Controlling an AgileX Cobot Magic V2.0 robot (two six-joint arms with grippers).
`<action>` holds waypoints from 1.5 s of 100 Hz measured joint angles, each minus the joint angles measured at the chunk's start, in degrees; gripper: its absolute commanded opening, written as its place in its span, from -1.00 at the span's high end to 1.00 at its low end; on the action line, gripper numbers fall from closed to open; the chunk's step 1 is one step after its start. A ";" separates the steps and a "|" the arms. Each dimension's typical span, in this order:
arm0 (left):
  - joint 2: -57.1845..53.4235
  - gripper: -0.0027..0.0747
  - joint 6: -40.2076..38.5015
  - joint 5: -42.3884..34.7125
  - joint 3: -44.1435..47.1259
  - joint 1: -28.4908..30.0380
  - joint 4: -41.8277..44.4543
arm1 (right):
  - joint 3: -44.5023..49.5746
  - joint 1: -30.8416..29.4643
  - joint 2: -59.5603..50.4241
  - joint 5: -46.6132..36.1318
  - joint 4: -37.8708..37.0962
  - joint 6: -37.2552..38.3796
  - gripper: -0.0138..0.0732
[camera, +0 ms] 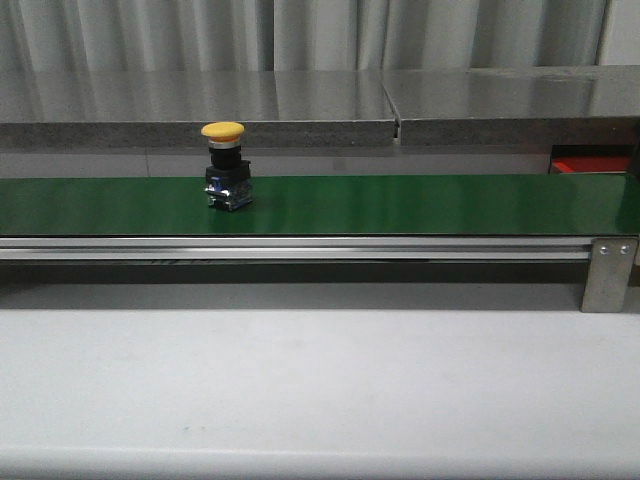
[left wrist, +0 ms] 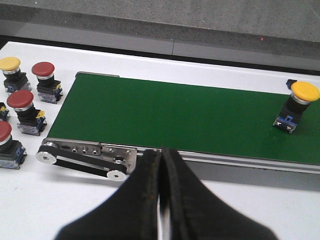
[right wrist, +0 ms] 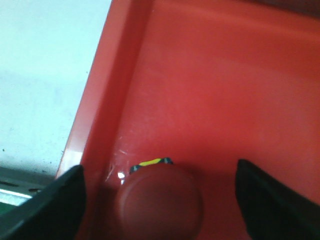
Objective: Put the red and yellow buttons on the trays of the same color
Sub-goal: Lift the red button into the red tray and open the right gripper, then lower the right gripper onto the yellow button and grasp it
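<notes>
A yellow button (camera: 222, 165) with a dark base stands upright on the green belt (camera: 420, 205), left of centre; the left wrist view has the same yellow button (left wrist: 298, 106) far along the belt. My left gripper (left wrist: 161, 153) is shut on nothing and hangs over the white table, just short of the belt's near rail. A red button (right wrist: 161, 202) stands inside the red tray (right wrist: 225, 90), close to its rim. My right gripper (right wrist: 160, 171) is open, its fingers (right wrist: 55, 205) wide on either side of that red button and apart from it.
Off the belt's end on the white table stand several more buttons: one yellow button (left wrist: 11, 73) and three red ones (left wrist: 44, 80). The belt's roller and drive band (left wrist: 82, 161) lie near my left fingertips. A corner of the red tray (camera: 592, 160) shows behind the belt at the right.
</notes>
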 measured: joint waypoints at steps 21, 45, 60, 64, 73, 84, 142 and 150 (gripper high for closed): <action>0.00 0.98 0.00 0.00 0.00 0.00 0.00 | -3.57 0.00 -2.50 4.20 0.15 0.00 -0.84; 0.00 0.98 0.00 0.00 0.00 0.00 0.00 | -4.59 0.61 -6.60 10.50 3.66 -3.27 -0.84; 0.00 0.98 0.00 0.00 0.00 0.00 0.00 | -4.59 3.15 -6.92 15.53 8.68 -10.51 -0.84; 0.00 0.98 0.00 0.00 0.00 0.00 0.00 | -4.59 4.33 -6.92 16.94 9.87 -12.67 -0.84; 0.00 0.98 0.00 0.00 0.00 0.00 0.00 | -4.59 7.49 -6.92 18.94 11.74 -16.89 -0.84; 0.00 0.98 0.00 0.00 0.00 0.00 0.00 | -4.59 12.16 -6.92 19.94 12.56 -20.64 -0.84; 0.00 0.98 0.00 0.00 0.00 0.00 0.00 | -4.59 29.20 -4.57 22.26 13.39 -29.47 -0.84; 0.00 0.98 0.00 0.00 0.00 0.00 0.00 | -4.59 29.95 -4.57 22.26 14.47 -30.48 -0.84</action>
